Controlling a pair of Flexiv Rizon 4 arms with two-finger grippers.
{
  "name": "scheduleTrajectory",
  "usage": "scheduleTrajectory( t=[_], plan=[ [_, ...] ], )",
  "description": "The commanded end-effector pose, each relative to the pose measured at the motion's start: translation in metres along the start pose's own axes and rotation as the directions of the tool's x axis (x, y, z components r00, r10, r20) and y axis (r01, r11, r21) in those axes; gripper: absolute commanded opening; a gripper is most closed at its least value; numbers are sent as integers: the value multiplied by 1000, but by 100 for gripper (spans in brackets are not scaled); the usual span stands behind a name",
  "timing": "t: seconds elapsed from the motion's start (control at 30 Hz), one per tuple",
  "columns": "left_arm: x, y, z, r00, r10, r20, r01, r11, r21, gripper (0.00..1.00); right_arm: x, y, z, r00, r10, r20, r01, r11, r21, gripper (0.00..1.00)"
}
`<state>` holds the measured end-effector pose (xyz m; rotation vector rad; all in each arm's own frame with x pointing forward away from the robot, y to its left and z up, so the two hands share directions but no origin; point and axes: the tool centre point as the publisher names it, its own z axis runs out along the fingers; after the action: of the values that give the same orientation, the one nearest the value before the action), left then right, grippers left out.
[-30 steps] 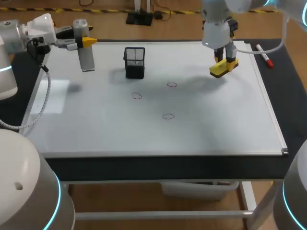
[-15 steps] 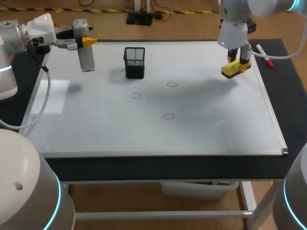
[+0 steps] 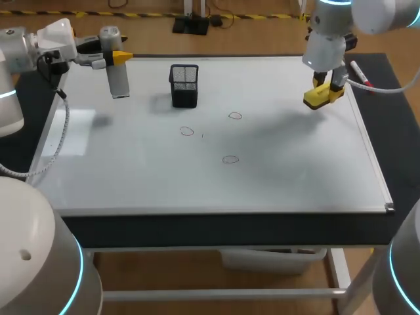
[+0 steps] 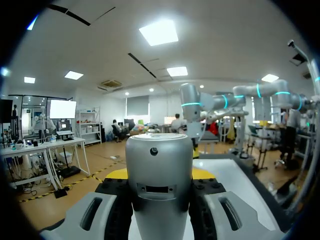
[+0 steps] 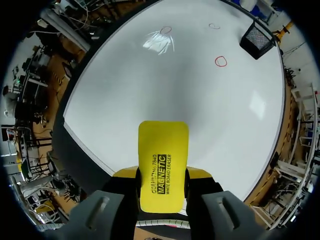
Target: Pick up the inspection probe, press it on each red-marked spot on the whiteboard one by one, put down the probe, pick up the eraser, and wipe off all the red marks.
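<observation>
Whiteboard [image 3: 295, 170] has three red rings [image 3: 235, 116] mid-board. Right gripper [image 3: 328, 86] is clamped on the eraser [image 3: 317, 98] near the far right edge, and left gripper [image 3: 115, 58] grips the probe [image 3: 118, 82] far left. I'd get the eraser flat over the nearest ring, then press and wipe.

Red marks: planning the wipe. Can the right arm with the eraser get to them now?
Probably yes: bare whiteboard lies between the eraser and the three red marks; the mesh cup stands clear of that path.

You have one piece of print: black lettering in a few lines, running lengthwise along the yellow face of the eraser [image 5: 163, 150]
</observation>
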<state>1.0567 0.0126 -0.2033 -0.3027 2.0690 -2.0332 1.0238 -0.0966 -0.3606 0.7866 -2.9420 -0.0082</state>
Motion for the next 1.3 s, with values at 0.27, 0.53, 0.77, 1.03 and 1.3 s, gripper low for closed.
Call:
scheduleTrajectory(
  t=[0.27,0.53,0.77,1.03,1.3],
  plan=[
    [0,-1,0,1000,1,2,-1,1000,0,0,-4,-3,-1,1000,-1,-16,1,1000,-3,0],
    [2,-2,3,1000,2,1,-2,1000,1,0,-4,-3,-1,1000,-1,-16,1,1000,-3,0],
    [27,-8,32,995,16,-93,-13,999,36,0,-4,-3,-1,1000,-1,-16,1,1000,-3,0],
    [59,-9,56,985,8,-174,5,997,78,0,-4,-3,-1,1000,-1,-16,1,1000,-3,0],
    [94,0,81,966,15,-259,18,992,124,0,-4,-3,-1,1000,-1,-16,1,1000,-3,0]
  ],
)
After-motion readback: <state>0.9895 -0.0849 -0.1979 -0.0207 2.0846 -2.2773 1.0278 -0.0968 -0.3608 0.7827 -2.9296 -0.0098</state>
